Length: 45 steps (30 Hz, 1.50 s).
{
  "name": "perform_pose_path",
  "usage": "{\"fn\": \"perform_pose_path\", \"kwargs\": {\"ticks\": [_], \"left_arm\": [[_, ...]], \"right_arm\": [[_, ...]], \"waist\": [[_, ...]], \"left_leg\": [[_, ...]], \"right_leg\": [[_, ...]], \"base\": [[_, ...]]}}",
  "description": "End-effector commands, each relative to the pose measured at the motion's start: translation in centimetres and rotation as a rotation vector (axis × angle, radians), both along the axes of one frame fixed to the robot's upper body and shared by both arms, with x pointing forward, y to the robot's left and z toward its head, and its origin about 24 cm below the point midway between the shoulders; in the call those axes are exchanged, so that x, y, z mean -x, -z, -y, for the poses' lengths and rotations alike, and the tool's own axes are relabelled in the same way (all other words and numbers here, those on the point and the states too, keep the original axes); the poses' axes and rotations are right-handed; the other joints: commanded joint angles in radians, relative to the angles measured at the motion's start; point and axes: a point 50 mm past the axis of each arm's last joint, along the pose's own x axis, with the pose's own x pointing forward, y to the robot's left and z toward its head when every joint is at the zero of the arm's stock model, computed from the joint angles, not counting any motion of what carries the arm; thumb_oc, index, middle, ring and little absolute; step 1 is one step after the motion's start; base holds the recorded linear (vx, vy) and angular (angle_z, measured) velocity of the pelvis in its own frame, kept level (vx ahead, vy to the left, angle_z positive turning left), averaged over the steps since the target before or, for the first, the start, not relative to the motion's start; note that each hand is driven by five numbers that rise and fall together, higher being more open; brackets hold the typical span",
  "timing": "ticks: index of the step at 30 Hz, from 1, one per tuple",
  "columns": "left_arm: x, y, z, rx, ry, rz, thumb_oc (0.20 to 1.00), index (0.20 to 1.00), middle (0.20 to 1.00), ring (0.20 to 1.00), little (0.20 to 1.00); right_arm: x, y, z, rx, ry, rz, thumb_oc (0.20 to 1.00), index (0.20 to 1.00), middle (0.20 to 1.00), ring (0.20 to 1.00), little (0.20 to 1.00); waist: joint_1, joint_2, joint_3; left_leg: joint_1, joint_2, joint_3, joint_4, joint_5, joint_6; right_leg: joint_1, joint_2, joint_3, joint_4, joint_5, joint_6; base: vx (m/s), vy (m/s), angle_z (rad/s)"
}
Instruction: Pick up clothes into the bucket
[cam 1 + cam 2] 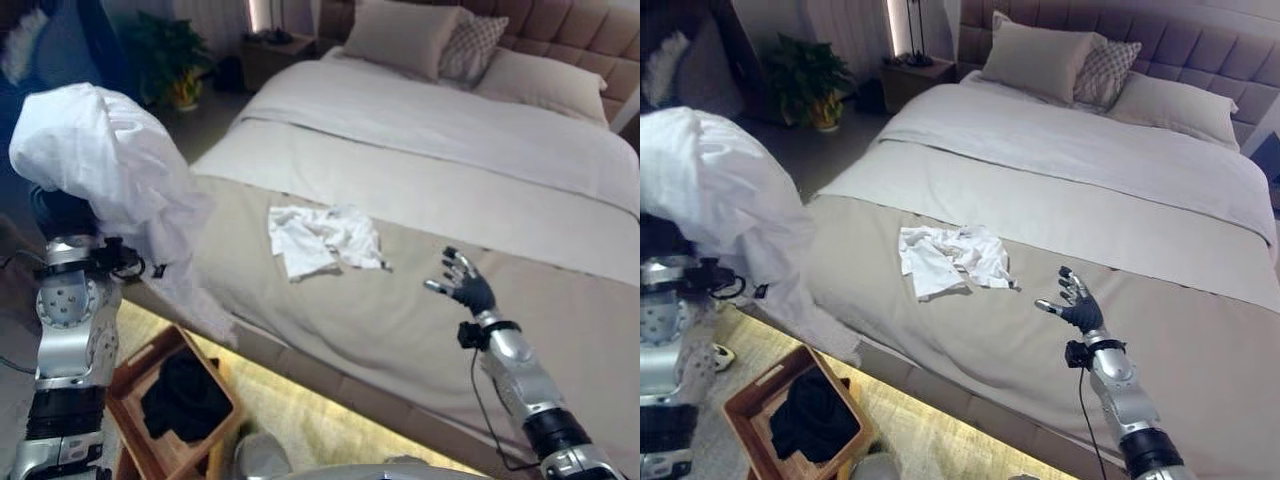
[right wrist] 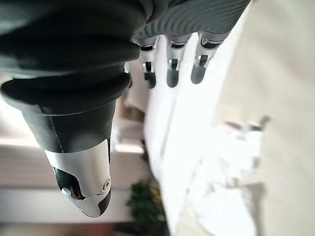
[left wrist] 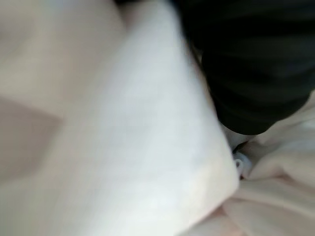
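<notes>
A large white garment point(image 1: 110, 160) hangs draped over my raised left hand point(image 1: 62, 212), off the bed's left side and above the floor. The cloth point(image 3: 147, 147) lies against that hand's dark cover point(image 3: 251, 64). Below it on the floor stands a wooden crate point(image 1: 128, 384) with dark clothes inside. A second, crumpled white garment point(image 1: 325, 238) lies on the beige bed cover. My right hand point(image 1: 465, 285) hovers open over the bed, to the right of that garment and apart from it, its fingers point(image 2: 171, 69) straight.
The bed point(image 1: 420, 330) fills the middle and right, with pillows point(image 1: 405, 35) at the headboard. A potted plant point(image 1: 170, 60) and a nightstand point(image 1: 275, 50) stand at the far left. The bed's near edge runs just above the crate.
</notes>
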Motion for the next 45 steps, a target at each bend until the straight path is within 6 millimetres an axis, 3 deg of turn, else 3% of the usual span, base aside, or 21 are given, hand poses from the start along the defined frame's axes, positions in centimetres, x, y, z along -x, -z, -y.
{"fn": "perform_pose_path", "kwargs": {"ticks": [1, 4, 5, 6, 7, 8, 9, 11, 14, 17, 18, 19, 20, 23, 28, 33, 36, 41, 45], "left_arm": [[0.4, -2.0, -0.7, -0.1, -0.103, 0.088, 0.2, 0.2, 0.2, 0.2, 0.2], [0.4, -1.2, -0.9, -0.089, -0.145, 0.074, 0.2, 0.2, 0.2, 0.2, 0.2], [0.4, -1.0, -0.8, -0.093, -0.181, 0.074, 0.2, 0.2, 0.2, 0.2, 0.2], [0.4, -1.0, -0.8, -0.094, -0.182, 0.075, 0.2, 0.2, 0.2, 0.2, 0.2], [0.0, -1.6, -0.4, -0.104, -0.206, 0.105, 0.2, 0.2, 0.2, 0.2, 0.2], [-0.1, -1.7, -0.4, -0.105, -0.206, 0.107, 0.2, 0.2, 0.2, 0.2, 0.2], [-1.0, -2.4, 0.6, -0.113, -0.197, 0.138, 0.2, 0.2, 0.2, 0.2, 0.2], [-1.2, -2.7, 0.7, -0.132, -0.221, 0.154, 0.2, 0.2, 0.2, 0.2, 0.2], [-1.0, -2.9, 0.8, -0.15, -0.288, 0.174, 0.2, 0.2, 0.2, 0.2, 0.2], [-1.3, -2.7, 1.0, -0.108, -0.327, 0.187, 0.2, 0.2, 0.2, 0.2, 0.2], [-1.7, -2.6, 1.2, -0.095, -0.348, 0.183, 0.2, 0.2, 0.2, 0.2, 0.2], [-1.7, -2.7, 1.2, -0.095, -0.348, 0.186, 0.2, 0.2, 0.2, 0.2, 0.2], [-1.8, -2.7, 1.3, -0.077, -0.35, 0.192, 0.2, 0.2, 0.2, 0.2, 0.2], [-2.4, -2.3, 1.1, -0.03, -0.376, 0.176, 0.2, 0.2, 0.2, 0.2, 0.2], [-3.2, -2.4, 0.8, 0.048, -0.396, 0.174, 0.2, 0.2, 0.2, 0.2, 0.2], [-4.1, -4.0, -1.1, 0.055, -0.491, 0.178, 0.2, 0.2, 0.2, 0.2, 0.2], [-4.6, -6.0, -3.1, 0.051, -0.553, 0.181, 0.2, 0.2, 0.2, 0.2, 0.2], [-5.4, -9.2, -4.1, 0.021, -0.608, 0.214, 0.2, 0.2, 0.2, 0.2, 0.2], [-5.5, -10.5, -4.5, 0.015, -0.643, 0.235, 0.2, 0.2, 0.2, 0.2, 0.2]], "right_arm": [[-1.0, -2.0, -0.4, -0.017, 0.0, 0.124, 1.0, 1.0, 1.0, 1.0, 1.0], [-1.2, -2.3, -0.7, -0.015, -0.006, 0.135, 1.0, 1.0, 1.0, 1.0, 1.0], [-1.6, -2.4, -1.2, -0.023, -0.022, 0.142, 1.0, 1.0, 1.0, 1.0, 1.0], [-1.6, -2.4, -1.2, -0.023, -0.022, 0.143, 1.0, 1.0, 1.0, 1.0, 1.0], [-2.0, -3.1, -1.9, -0.047, -0.032, 0.18, 1.0, 1.0, 1.0, 1.0, 1.0], [-2.0, -3.1, -1.8, -0.048, -0.031, 0.182, 1.0, 1.0, 1.0, 1.0, 1.0], [-2.2, -3.8, -2.2, -0.091, -0.016, 0.226, 1.0, 1.0, 1.0, 1.0, 1.0], [-2.5, -4.4, -2.5, -0.094, -0.027, 0.252, 1.0, 1.0, 1.0, 1.0, 1.0], [-3.0, -5.4, -3.2, -0.14, -0.045, 0.303, 1.0, 1.0, 1.0, 1.0, 1.0], [-3.2, -6.1, -3.5, -0.153, -0.049, 0.34, 1.0, 1.0, 1.0, 1.0, 1.0], [-3.2, -6.4, -3.8, -0.151, -0.059, 0.357, 1.0, 1.0, 1.0, 1.0, 1.0], [-3.2, -6.4, -3.7, -0.151, -0.058, 0.359, 1.0, 1.0, 1.0, 1.0, 1.0], [-3.3, -6.8, -3.8, -0.151, -0.064, 0.373, 1.0, 1.0, 1.0, 1.0, 1.0], [-3.7, -7.8, -4.3, -0.145, -0.082, 0.421, 1.0, 1.0, 1.0, 1.0, 1.0], [-3.8, -8.0, -5.0, -0.154, -0.094, 0.433, 1.0, 1.0, 1.0, 1.0, 1.0], [-3.8, -7.5, -6.0, -0.164, -0.112, 0.421, 1.0, 1.0, 1.0, 1.0, 1.0], [-4.1, -7.0, -7.1, -0.181, -0.132, 0.403, 1.0, 1.0, 1.0, 1.0, 1.0], [-4.4, -6.9, -8.9, -0.2, -0.18, 0.394, 1.0, 1.0, 1.0, 1.0, 1.0], [-4.6, -6.8, -9.5, -0.214, -0.195, 0.39, 1.0, 1.0, 1.0, 1.0, 1.0]], "waist": [[0.02, -0.018, -0.044], [0.023, -0.028, -0.004], [0.024, -0.039, 0.046], [0.024, -0.041, 0.047], [0.02, -0.052, 0.109], [0.02, -0.053, 0.108], [-0.006, -0.06, 0.167], [-0.006, -0.059, 0.178], [0.006, -0.081, 0.221], [0.009, -0.097, 0.258], [0.008, -0.105, 0.277], [0.009, -0.105, 0.279], [0.006, -0.11, 0.285], [0.003, -0.124, 0.322], [-0.003, -0.142, 0.335], [-0.021, -0.178, 0.335], [-0.034, -0.198, 0.335], [-0.051, -0.227, 0.335], [-0.061, -0.243, 0.335]], "left_leg": [[0.002, 0.064, -0.011, -0.049, 0.048, -0.027], [-0.025, 0.029, -0.014, -0.025, 0.021, -0.009], [-0.048, -0.003, -0.012, 0.0, -0.008, 0.014], [-0.05, -0.005, -0.011, 0.004, -0.01, 0.015], [-0.109, -0.023, -0.021, 0.063, -0.023, 0.026], [-0.114, -0.024, -0.022, 0.069, -0.026, 0.027], [-0.219, -0.045, -0.068, 0.152, -0.031, 0.035], [-0.264, -0.042, -0.07, 0.195, -0.042, 0.035], [-0.35, -0.03, -0.077, 0.243, -0.041, 0.031], [-0.442, -0.033, -0.104, 0.281, -0.033, 0.031], [-0.487, -0.034, -0.126, 0.304, -0.058, 0.023], [-0.502, -0.037, -0.12, 0.304, -0.033, 0.031], [-0.522, -0.034, -0.135, 0.324, -0.064, 0.023], [-0.622, -0.039, -0.154, 0.372, -0.071, 0.029], [-0.696, -0.042, -0.154, 0.369, -0.062, 0.034], [-0.755, -0.048, -0.158, 0.332, -0.04, 0.038], [-0.782, -0.05, -0.149, 0.287, -0.023, 0.038], [-0.801, -0.046, -0.141, 0.223, 0.0, 0.034], [-0.838, -0.053, -0.146, 0.223, 0.001, 0.034]], "right_leg": [[-0.093, 0.005, 0.051, 0.002, 0.033, 0.014], [-0.136, -0.041, 0.075, 0.045, 0.045, 0.027], [-0.177, -0.081, 0.102, 0.099, 0.055, 0.038], [-0.181, -0.084, 0.105, 0.103, 0.054, 0.04], [-0.224, -0.109, 0.134, 0.155, 0.058, 0.041], [-0.229, -0.111, 0.136, 0.16, 0.056, 0.042], [-0.298, -0.102, 0.258, 0.219, 0.056, 0.055], [-0.348, -0.094, 0.302, 0.236, 0.035, 0.048], [-0.429, -0.094, 0.295, 0.246, 0.021, 0.031], [-0.493, -0.102, 0.27, 0.28, 0.009, 0.035], [-0.531, -0.1, 0.273, 0.314, -0.018, 0.049], [-0.543, -0.105, 0.262, 0.309, 0.003, 0.037], [-0.561, -0.102, 0.273, 0.333, -0.024, 0.049], [-0.654, -0.103, 0.279, 0.377, -0.027, 0.046], [-0.729, -0.104, 0.279, 0.375, -0.011, 0.049], [-0.794, -0.101, 0.28, 0.343, 0.025, 0.06], [-0.832, -0.099, 0.278, 0.307, 0.062, 0.076], [-0.855, -0.096, 0.271, 0.235, 0.118, 0.104], [-0.878, -0.094, 0.268, 0.216, 0.133, 0.111]], "base": [[0.03, 0.127, 0.57], [-0.07, 0.211, 0.36], [-0.09, 0.146, 0.09], [-0.23, 0.228, 0.04], [-0.14, 0.093, 0.03], [-0.29, 0.101, 0.07], [-0.16, 0.017, 0.2], [-0.14, 0.054, 0.81], [-0.14, 0.03, -0.07], [-0.08, -0.03, -0.08], [-0.08, -0.025, 0.18], [0.01, -0.041, 0.11], [-0.06, -0.014, 0.04], [-0.04, 0.002, 0.16], [-0.04, 0.02, 0.03], [-0.01, -0.004, 0.08], [0.0, 0.01, 0.06], [0.03, 0.001, -0.08], [0.03, 0.0, 0.04]]}}
